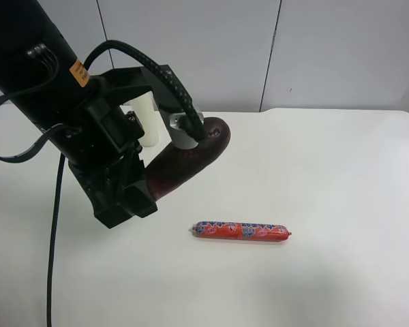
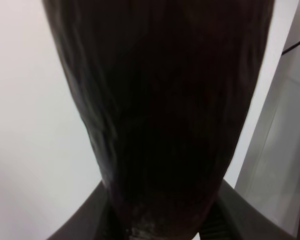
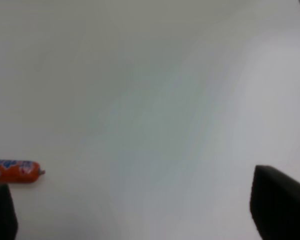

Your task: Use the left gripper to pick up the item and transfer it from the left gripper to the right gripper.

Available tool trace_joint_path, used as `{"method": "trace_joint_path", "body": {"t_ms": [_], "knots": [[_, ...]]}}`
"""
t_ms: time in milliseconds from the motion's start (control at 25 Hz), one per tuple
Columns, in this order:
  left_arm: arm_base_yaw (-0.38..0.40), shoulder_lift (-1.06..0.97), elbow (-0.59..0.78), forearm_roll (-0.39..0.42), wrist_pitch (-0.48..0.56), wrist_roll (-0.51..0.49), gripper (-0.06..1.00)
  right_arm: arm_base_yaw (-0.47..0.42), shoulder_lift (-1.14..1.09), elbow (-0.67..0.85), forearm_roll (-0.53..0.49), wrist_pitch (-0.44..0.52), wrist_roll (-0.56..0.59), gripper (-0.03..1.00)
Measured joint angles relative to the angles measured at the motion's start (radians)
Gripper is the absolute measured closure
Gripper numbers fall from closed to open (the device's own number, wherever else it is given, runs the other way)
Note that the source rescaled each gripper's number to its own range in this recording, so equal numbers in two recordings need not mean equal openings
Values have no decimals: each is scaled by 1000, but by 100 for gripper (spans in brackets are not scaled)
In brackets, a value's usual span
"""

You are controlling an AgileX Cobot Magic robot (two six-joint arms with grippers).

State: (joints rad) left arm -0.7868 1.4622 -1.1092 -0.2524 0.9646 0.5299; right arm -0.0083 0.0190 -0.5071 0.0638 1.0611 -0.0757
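nearest the camera up high there's a sausage (image 1: 242, 231) in a red and blue printed wrapper lying flat on the white counter (image 1: 341, 177), nobody touching it. the right wrist view catches just its tip, and the right pincer (image 3: 140, 207) there is spread wide with nothing between its tips, hanging over bare counter. a bit further back is the left pincer (image 1: 140, 194), the arm at the exterior high view's left, and it's pinching one end of the eggplant (image 1: 187, 160), a long dark maroon one. the left wrist view is basically all eggplant with the two fingers (image 2: 85, 222) hugging it at the base. from there it sticks out away from the arm, angled toward the back. can't really tell if the far end is clear of the counter or resting on it. so my read is the pick is done or nearly done and the handover is next. handling wise i'd guess it's fairly firm but with smooth, kinda slick skin, and it looks heavy for its size. held by one end like that, it could droop or twist in the grip. the right pincer probably wants the fat free end or the middle, well apart from the left's fingers, and a firm squeeze before the left lets go. behind the arm there's a white cylinder (image 1: 144, 119) standing upright, partly hidden, no idea what it is. then it's just grey wall panels (image 1: 341, 54).
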Motion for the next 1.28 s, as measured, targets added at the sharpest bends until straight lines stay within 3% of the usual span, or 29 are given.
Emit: {"method": "trace_joint_path", "body": {"t_ms": [280,440,960,1280], "knots": [[0,0,0,0,-9,0,94,4,304,-142,169,-30,-120,-3],[0,0,0,0,-10,0,94,68,497,-247,241,-80,-241,-3],[0,0,0,1,-13,45,94,514,1012,-385,301,-213,-514,-2],[0,0,0,1,-16,141,94,666,1109,-448,352,-223,-614,1]]}}
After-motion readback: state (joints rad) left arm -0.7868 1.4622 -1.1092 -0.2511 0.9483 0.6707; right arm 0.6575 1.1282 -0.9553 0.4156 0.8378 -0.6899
